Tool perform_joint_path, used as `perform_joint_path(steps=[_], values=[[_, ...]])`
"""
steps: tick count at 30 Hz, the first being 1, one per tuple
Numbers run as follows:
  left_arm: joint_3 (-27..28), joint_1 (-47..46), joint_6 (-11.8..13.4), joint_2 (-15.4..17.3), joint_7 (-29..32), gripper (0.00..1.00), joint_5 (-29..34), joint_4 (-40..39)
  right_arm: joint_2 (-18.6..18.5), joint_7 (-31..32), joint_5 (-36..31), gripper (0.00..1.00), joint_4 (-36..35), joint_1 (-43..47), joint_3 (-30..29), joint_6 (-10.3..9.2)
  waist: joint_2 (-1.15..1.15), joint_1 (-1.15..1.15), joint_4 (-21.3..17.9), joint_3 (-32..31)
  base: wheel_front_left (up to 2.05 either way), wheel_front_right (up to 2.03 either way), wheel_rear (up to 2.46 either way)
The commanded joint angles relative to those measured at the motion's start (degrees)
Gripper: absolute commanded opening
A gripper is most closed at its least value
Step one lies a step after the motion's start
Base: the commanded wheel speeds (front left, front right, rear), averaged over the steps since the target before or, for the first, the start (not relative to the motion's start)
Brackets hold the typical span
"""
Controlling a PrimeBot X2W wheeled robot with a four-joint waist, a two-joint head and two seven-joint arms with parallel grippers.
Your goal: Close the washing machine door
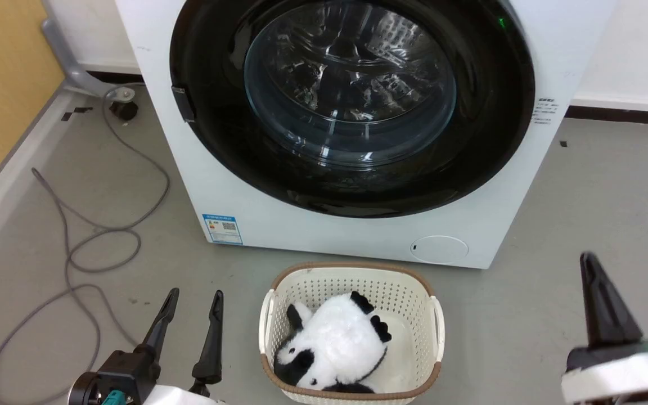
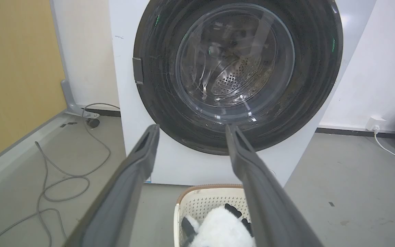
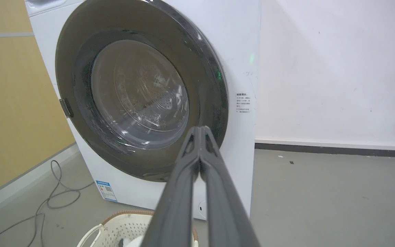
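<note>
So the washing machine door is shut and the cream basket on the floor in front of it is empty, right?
Not quite. The washing machine door is shut, but the cream basket in front of it is not empty: a black-and-white plush toy lies in it, as the head view shows.

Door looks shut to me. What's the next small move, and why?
Probably just park both arms. The door sits flush on the machine front in all three views, with no gap at its rim. The left gripper is open and the right gripper shut, both back from it near the basket. Whether the latch caught can't be seen.
</note>
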Motion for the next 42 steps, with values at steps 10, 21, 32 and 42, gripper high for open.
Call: perform_joint_path(steps=[10, 21, 32, 42], values=[[0.3, 1.4, -0.2, -0.1, -0.2, 1.0, 0.5, 1.8, 4.9, -0.3, -2.9, 1.0, -2.2, 5.3, -1.3, -0.04, 0.0, 0.01, -0.8, -1.4, 0.0, 0.0, 0.0], [0.6, 1.3, -0.2, -0.2, -0.2, 1.0, 0.8, 1.4, 5.2, -0.4, -3.0, 1.0, -3.1, 5.6, -1.7, -0.04, 0.0, 0.01, -0.6, -1.4, 0.0, 0.0, 0.0], [0.5, 0.7, 0.4, -0.2, 0.8, 0.0, 0.9, 1.3, 5.2, 0.7, -3.4, 0.0, -2.6, 4.7, -1.5, 0.0, 0.0, 0.01, -0.8, -1.5, 0.0, 0.0, 0.0], [0.6, 0.4, 0.9, -0.2, 1.9, 0.0, 1.5, 0.9, 5.4, 1.7, -4.3, 0.0, -2.7, 4.5, -1.2, -0.01, 0.0, 0.01, -1.1, -1.5, 0.0, 0.0, 0.0]])
